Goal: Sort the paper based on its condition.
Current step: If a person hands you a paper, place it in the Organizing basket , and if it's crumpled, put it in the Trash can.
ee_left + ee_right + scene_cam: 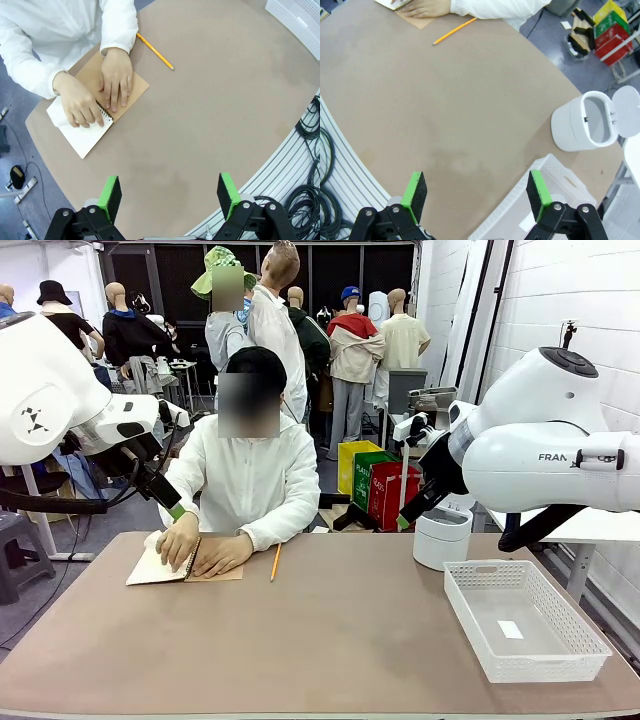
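Lying at the far left of the table (pixel 330 640), the paper (pixel 82 142) is being pressed down by a person's hand (pixel 80 102), next to the notebook cover (pixel 137 87). Sorting is seemingly not beginning yet; the basket (pixel 545 668) and bin (pixel 440 540) are waiting. The left gripper (pixel 170 197) and right gripper (pixel 477 195) are hanging wide open, gripping nothing.

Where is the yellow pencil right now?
In the front view, the yellow wooden pencil lies on the brown table, just right of the person's hand resting on the brown-covered spiral notebook.
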Controlling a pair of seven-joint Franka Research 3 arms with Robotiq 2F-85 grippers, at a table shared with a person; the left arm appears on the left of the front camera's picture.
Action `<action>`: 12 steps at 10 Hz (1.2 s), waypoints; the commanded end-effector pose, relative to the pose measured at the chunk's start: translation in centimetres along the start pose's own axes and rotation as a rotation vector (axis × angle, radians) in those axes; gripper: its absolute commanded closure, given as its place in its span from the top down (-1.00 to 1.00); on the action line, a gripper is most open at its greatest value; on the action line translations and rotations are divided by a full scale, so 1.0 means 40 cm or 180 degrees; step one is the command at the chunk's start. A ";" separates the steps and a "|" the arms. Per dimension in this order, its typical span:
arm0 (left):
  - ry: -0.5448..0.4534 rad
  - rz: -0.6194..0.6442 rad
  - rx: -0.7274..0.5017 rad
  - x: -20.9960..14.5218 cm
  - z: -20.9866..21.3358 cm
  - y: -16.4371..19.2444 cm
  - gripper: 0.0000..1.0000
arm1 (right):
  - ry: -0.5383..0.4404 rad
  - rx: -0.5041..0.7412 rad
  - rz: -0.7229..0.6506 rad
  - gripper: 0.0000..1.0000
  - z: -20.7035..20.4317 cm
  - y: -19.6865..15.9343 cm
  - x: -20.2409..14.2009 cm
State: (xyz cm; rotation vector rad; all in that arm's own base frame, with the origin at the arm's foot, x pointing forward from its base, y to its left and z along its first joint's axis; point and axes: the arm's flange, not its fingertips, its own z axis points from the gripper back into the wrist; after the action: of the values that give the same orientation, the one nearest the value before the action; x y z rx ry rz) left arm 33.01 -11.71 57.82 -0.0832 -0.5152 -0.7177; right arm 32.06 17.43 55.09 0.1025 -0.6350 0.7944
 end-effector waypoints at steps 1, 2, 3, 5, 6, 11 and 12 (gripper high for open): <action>-0.0019 -0.0027 -0.0056 0.000 0.002 -0.001 1.00 | -0.0002 0.0012 -0.0001 1.00 -0.001 0.000 0.000; -0.0019 -0.0027 -0.0056 0.000 0.002 -0.001 1.00 | -0.0002 0.0012 -0.0001 1.00 -0.001 0.000 0.000; -0.0019 -0.0027 -0.0056 0.000 0.002 -0.001 1.00 | -0.0002 0.0012 -0.0001 1.00 -0.001 0.000 0.000; -0.0019 -0.0027 -0.0056 0.000 0.002 -0.001 1.00 | -0.0002 0.0012 -0.0001 1.00 -0.001 0.000 0.000; -0.0019 -0.0027 -0.0056 0.000 0.002 -0.001 1.00 | -0.0002 0.0012 -0.0001 1.00 -0.001 0.000 0.000; -0.0019 -0.0027 -0.0056 0.000 0.002 -0.001 1.00 | -0.0002 0.0012 -0.0001 1.00 -0.001 0.000 0.000; -0.0019 -0.0027 -0.0056 0.000 0.002 -0.001 1.00 | -0.0002 0.0012 -0.0001 1.00 -0.001 0.000 0.000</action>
State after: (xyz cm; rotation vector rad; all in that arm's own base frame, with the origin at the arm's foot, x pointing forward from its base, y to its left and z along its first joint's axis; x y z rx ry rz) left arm 33.01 -11.71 57.82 -0.0832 -0.5152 -0.7177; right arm 32.06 17.43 55.09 0.1025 -0.6350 0.7944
